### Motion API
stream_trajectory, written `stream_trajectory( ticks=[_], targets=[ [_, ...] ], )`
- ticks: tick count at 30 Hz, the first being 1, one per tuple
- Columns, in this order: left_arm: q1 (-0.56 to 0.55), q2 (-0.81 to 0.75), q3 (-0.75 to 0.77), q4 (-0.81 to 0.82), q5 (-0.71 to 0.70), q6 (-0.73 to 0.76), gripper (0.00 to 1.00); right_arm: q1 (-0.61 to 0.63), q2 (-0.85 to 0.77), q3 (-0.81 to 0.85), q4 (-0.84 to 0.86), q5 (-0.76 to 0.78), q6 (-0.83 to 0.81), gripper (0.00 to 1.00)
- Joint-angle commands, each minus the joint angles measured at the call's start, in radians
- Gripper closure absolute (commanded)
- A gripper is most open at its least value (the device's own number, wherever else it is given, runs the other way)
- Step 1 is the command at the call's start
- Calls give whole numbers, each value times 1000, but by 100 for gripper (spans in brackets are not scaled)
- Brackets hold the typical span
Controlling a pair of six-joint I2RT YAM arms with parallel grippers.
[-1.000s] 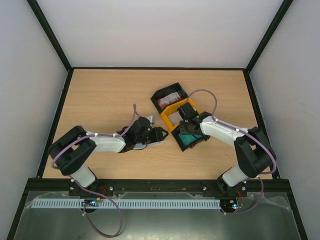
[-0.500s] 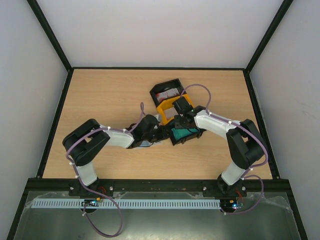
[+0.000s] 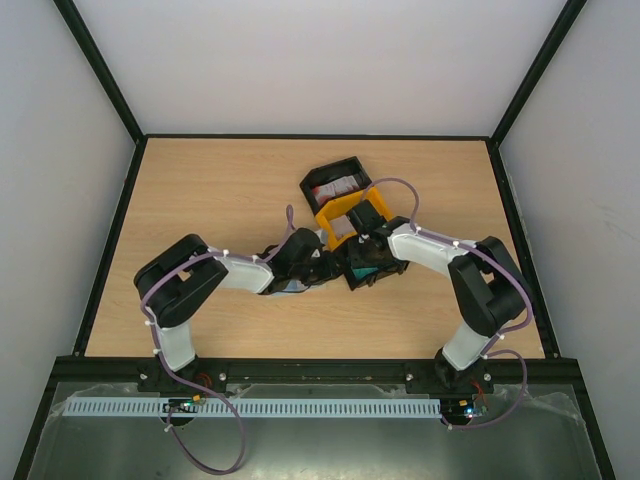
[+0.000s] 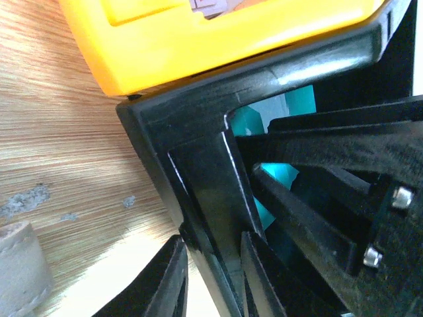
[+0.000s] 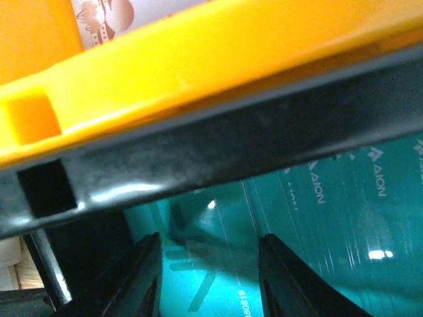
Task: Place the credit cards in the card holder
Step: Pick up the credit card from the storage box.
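The table (image 3: 200,190) carries the tray (image 3: 335,215) near centre. The left gripper (image 4: 211,241) pinches the tray's black corner wall at the tray's 7 o'clock. The right gripper (image 5: 210,241), fingers spread, hovers over the teal credit card (image 5: 344,218) in the tray's 6 o'clock compartment. The card holder (image 4: 16,271) lies on the wood beside the left gripper.

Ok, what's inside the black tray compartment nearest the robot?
A teal card printed AION lies in it. The right hand hovers over it, hiding most of it from the top camera; whether more cards lie underneath cannot be seen.
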Motion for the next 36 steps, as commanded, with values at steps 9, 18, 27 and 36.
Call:
stream_trajectory(
  ticks=[9, 18, 27, 36],
  targets=[
    [-5, 28, 23, -55, -12, 20, 79, -2, -66, -6, -14, -165, 1, 77],
    [-5, 21, 21, -70, -17, 33, 79, -2, -49, 8, -40, 93, 25, 67],
    [-5, 29, 35, -99, -15, 54, 79, -2, 55, 38, -13, 168, -27, 53],
    [-5, 34, 39, -116, -3, 79, 87, -4, 85, 67, -13, -69, -42, 66]
  ],
)
